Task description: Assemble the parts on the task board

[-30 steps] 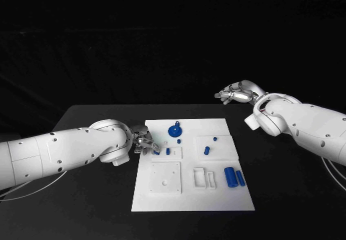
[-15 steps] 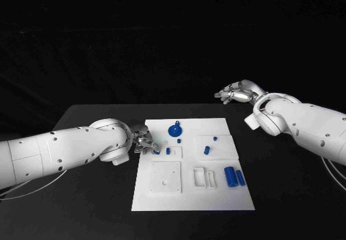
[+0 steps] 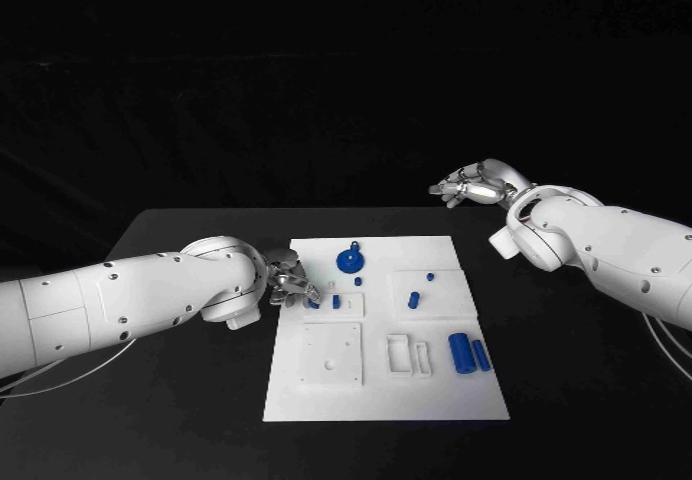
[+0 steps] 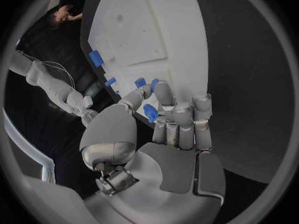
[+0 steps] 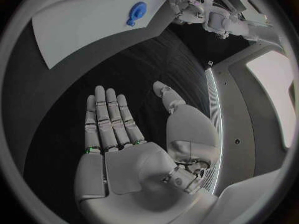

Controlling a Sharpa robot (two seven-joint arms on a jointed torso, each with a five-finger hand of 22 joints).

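My left hand [image 3: 289,283] pinches a small blue part [image 4: 149,112] at the task board [image 3: 433,400]'s left edge, its sockets just beside. My right hand [image 3: 472,184] (fingers spread, holding nothing) hovers well apart.

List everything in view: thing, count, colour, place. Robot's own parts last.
Table: one, black, under everything.
Task board: one, white, middle of the table.
Round part: one, blue, far middle of the board.
Cylinder parts: two, blue, side by side near the board's right edge.
Small parts: a few, blue, scattered across the board's far half; exact count unclear.
Held part: one, blue, pinched in the left hand's fingers.
Left hand: one, silver, at the board's left edge, pinching the held part.
Right hand: one, silver, raised beyond the table's far right, holding nothing, fingers apart.
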